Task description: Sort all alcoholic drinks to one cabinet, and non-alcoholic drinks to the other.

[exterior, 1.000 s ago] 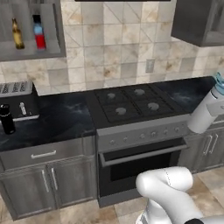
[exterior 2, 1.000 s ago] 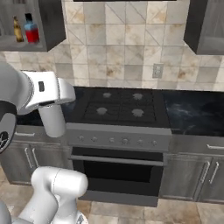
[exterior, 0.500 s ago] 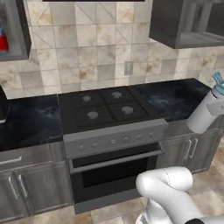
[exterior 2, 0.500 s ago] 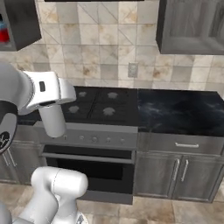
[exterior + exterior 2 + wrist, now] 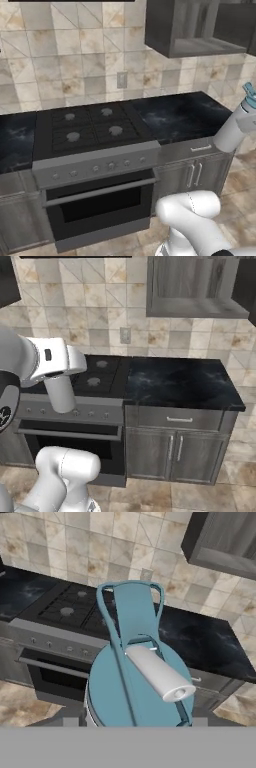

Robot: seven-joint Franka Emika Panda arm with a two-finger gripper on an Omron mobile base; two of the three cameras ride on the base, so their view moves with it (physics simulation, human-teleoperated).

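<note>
A white cylindrical bottle [image 5: 231,131] with a teal flip lid [image 5: 249,96] hangs in the air at the right edge of the left base view, beyond the counter's end. My gripper [image 5: 250,122] is shut on the bottle's upper part. In the hand view the teal lid [image 5: 135,687] and its white spout sit close in front of the camera and hide the fingertips. An open dark grey wall cabinet [image 5: 200,47] hangs up and to the left of the bottle, its shelf [image 5: 197,306] bare. The same cabinet [image 5: 225,542] shows at the hand view's top right.
A gas stove [image 5: 90,127] with an oven below stands left of a black stone counter [image 5: 175,381]. Grey drawers and base cabinet doors [image 5: 175,448] sit under the counter. A wall outlet [image 5: 121,79] is on the tiled backsplash.
The whole picture has slid left, so the base has driven right. The left cabinet with bottles left the views and the open right cabinet moved further toward the middle. The bottle stays in my gripper.
</note>
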